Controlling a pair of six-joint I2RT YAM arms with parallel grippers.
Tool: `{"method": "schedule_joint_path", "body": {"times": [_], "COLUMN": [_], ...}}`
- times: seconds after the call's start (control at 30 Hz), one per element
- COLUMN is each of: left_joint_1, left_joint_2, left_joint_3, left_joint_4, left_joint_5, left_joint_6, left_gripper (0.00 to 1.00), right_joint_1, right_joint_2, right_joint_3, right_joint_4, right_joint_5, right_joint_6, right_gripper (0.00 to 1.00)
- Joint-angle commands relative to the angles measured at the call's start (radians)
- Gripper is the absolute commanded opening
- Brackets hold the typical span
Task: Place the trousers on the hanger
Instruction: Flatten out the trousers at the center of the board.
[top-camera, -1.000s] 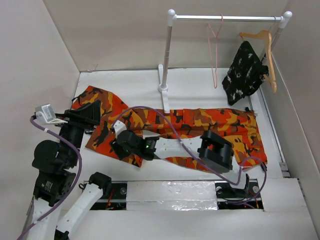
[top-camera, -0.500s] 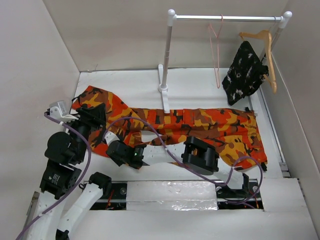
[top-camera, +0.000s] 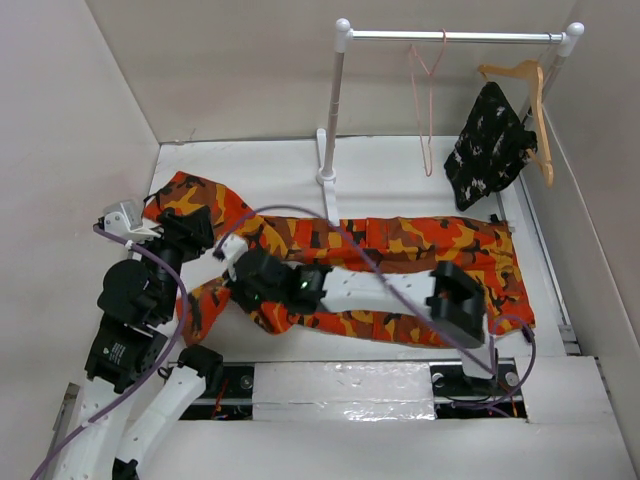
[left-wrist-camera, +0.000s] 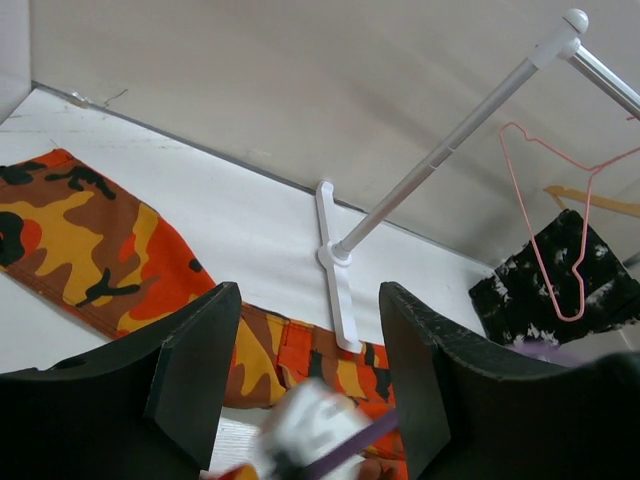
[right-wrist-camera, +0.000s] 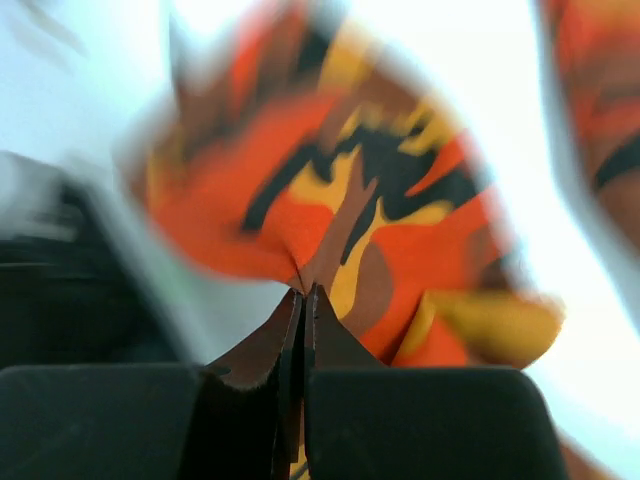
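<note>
Right gripper (right-wrist-camera: 303, 300) clamped on a fold of the trousers (top-camera: 420, 240). Left gripper (left-wrist-camera: 308, 298), jaws apart and empty, at left. Pink hanger (left-wrist-camera: 528, 215) hangs on the rail (top-camera: 455, 36), far right.

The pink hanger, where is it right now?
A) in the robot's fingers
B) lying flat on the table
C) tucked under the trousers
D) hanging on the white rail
D: the pink hanger hangs by its hook from the white rail, well above the trousers spread out below.
</note>
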Motion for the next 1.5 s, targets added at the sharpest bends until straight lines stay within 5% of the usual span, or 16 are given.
{"method": "schedule_joint_path", "body": {"times": [0.0, 0.17, 0.33, 0.63, 0.77, 1.0, 1.1, 1.23, 1.4, 1.47], "left_joint_1": [-0.001, -0.001, -0.001, -0.001, -0.001, -0.001, -0.045, -0.126, -0.136, -0.136], "left_joint_2": [0.019, 0.045, 0.072, 0.114, 0.146, 0.108, 0.052, 0.160, -0.024, -0.102], "left_joint_3": [0.010, -0.007, -0.042, -0.252, -0.402, -0.537, -0.596, -0.575, -0.475, -0.420], "left_joint_4": [0.019, 0.027, 0.028, 0.110, 0.203, 0.186, 0.204, 0.148, 0.154, 0.132], "left_joint_5": [-0.023, -0.009, 0.042, 0.176, 0.186, 0.057, 0.080, -0.013, -0.069, -0.108], "left_joint_6": [0.017, 0.008, -0.039, -0.167, -0.228, -0.297, -0.294, -0.323, -0.339, -0.322], "left_gripper": [0.55, 0.57, 0.58, 0.58, 0.54, 0.55, 0.56, 0.49, 0.50, 0.50], "right_joint_1": [-0.112, -0.332, -0.417, -0.499, -0.532, -0.630, -0.594, -0.484, -0.272, -0.209], "right_joint_2": [-0.212, -0.228, -0.086, 0.166, 0.199, -0.036, -0.226, -0.421, -0.457, -0.414], "right_joint_3": [-0.012, -0.130, -0.066, 0.309, 0.391, 0.135, -0.074, -0.276, -0.414, -0.413], "right_joint_4": [0.153, 0.237, 0.146, -0.030, -0.075, 0.042, 0.127, 0.163, 0.280, 0.293], "right_joint_5": [-0.255, -0.456, -0.448, -0.473, -0.451, -0.479, -0.446, -0.360, -0.342, -0.308], "right_joint_6": [0.044, 0.142, 0.164, 0.179, 0.184, 0.164, 0.120, 0.079, 0.098, 0.119], "right_gripper": [0.00, 0.00, 0.00, 0.04, 0.43, 0.59, 0.55, 0.03, 0.00, 0.09]}}
